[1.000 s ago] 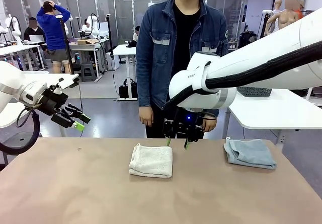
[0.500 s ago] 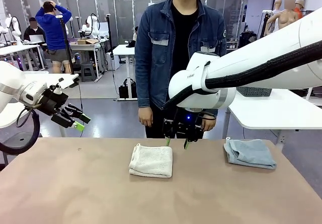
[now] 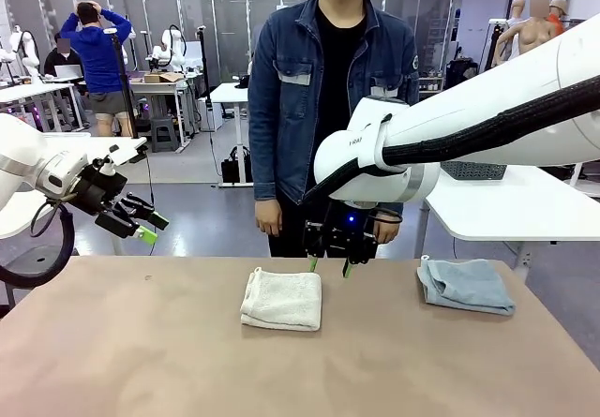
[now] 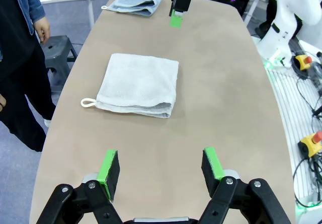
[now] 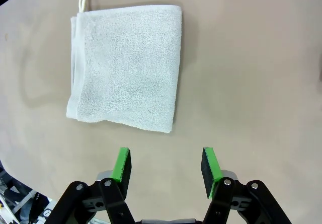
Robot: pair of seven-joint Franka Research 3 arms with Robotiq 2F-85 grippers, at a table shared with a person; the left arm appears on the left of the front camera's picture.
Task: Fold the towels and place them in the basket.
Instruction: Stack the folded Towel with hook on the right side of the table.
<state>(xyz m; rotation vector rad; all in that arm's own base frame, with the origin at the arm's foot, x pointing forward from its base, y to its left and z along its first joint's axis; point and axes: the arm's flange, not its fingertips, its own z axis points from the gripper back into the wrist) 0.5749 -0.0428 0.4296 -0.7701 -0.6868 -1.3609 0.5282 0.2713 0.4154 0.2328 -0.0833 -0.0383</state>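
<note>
Jaws: right gripper (image 3: 329, 268) wide, empty — left gripper (image 3: 150, 229) likewise.
Cream towel (image 3: 281, 298): folded, just left of right gripper.
Handling: soft, light, floppy — likely best pinched at folded edge.

The person in the dark denim jacket (image 3: 335, 89) stands a touch farther left at the far side of the table than a moment ago. Their hand (image 3: 269, 216) hangs slightly farther left beside the hip.

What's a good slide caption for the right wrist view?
Open right gripper poised above the table beside a folded cream-white towel, corner loop at its far edge.
</note>
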